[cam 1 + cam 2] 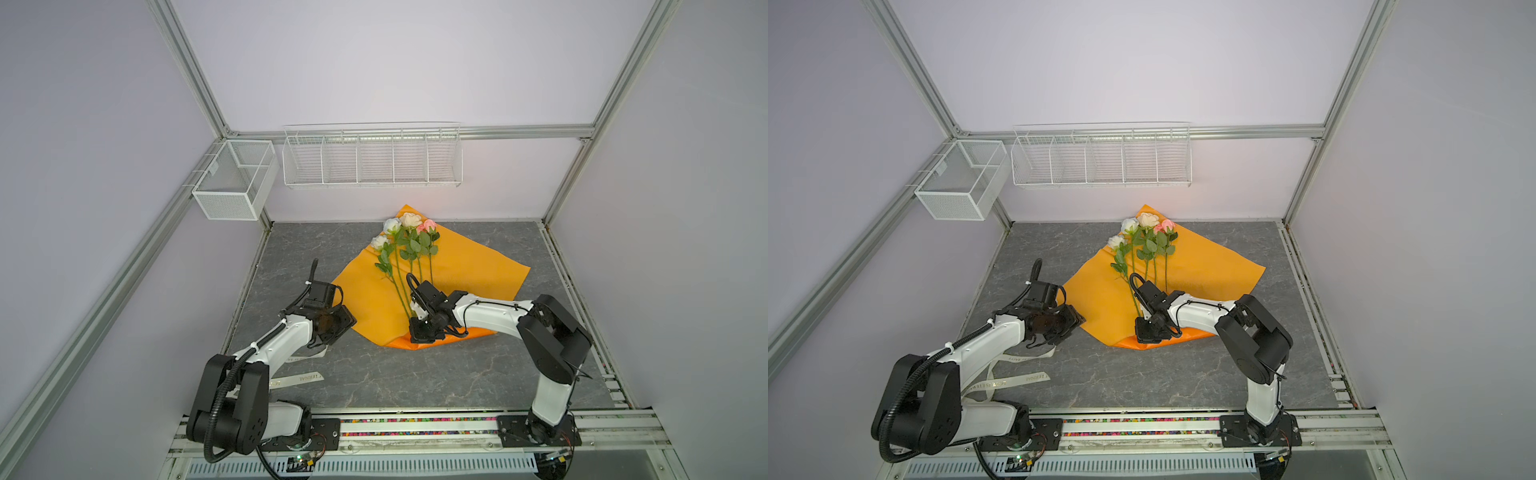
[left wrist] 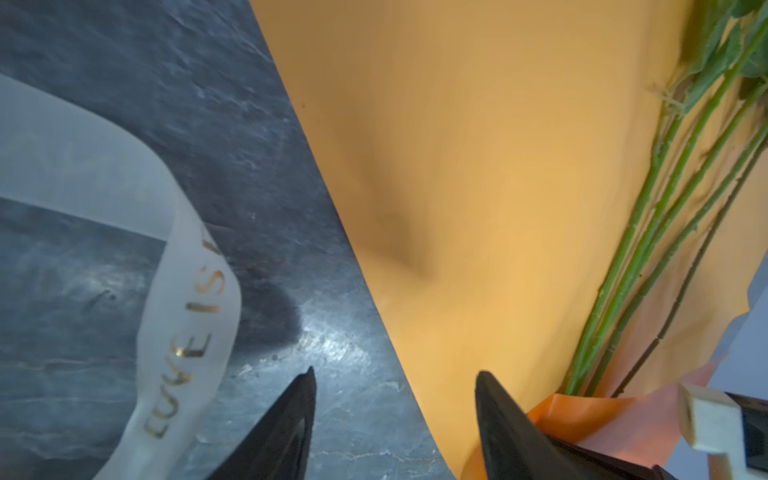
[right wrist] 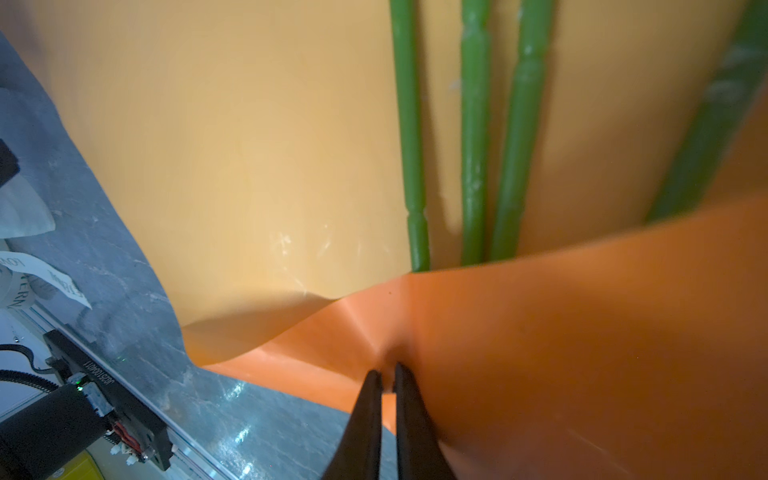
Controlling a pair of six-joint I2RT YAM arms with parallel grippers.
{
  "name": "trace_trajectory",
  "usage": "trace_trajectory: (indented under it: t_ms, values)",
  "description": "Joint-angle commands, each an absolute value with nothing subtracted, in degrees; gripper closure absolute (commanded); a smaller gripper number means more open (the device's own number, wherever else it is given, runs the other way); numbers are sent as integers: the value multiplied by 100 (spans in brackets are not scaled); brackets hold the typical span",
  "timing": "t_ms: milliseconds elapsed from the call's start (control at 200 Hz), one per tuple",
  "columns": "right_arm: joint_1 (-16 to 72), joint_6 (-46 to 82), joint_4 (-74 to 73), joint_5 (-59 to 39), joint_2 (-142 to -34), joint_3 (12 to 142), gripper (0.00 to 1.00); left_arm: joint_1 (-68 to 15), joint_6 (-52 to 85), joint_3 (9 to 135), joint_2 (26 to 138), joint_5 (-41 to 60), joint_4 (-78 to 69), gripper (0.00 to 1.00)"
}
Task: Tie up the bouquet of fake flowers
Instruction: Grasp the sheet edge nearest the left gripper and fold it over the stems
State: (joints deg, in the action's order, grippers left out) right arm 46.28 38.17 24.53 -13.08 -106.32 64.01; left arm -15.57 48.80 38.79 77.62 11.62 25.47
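Note:
The bouquet of fake flowers (image 1: 409, 245) (image 1: 1144, 245) lies loose on a spread sheet of orange paper (image 1: 469, 270) (image 1: 1208, 270), blooms toward the back wall. Its green stems (image 3: 473, 124) (image 2: 648, 232) run toward the paper's near edge. There my right gripper (image 3: 387, 369) (image 1: 419, 334) (image 1: 1144, 334) is shut on a folded-up flap of the orange paper, over the stem ends. My left gripper (image 2: 395, 372) (image 1: 343, 323) (image 1: 1074, 324) stands open with nothing in it at the paper's left edge, one finger over the table and one over the paper.
A cream ribbon (image 2: 187, 316) (image 1: 299, 379) (image 1: 1025, 379) with gold lettering lies looped on the grey marbled table beside and under my left arm. On the walls hang a mesh basket (image 1: 235, 178) at the left and a long wire rack (image 1: 372, 160) at the back.

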Motion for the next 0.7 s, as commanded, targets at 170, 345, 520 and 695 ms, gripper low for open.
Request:
trace_trajectory:
  t_ms: [170,345,520,695]
  values:
    - [4631,3921,2654,-1116,-10731,6409,86,-769,4115,4634,8422,1105,2691,37]
    - [4618,3928,2668,-1107,-10758,6460,86,-751,4198,4739,8733,1393,2390,38]
    - [4621,3934,2679,-1114,-10767,6451,86,-750,4219,4858,8983,1613,2148,41]
    - [4622,3926,2688,-1112,-10795,6486,86,-747,4293,5009,9340,1510,2254,42]
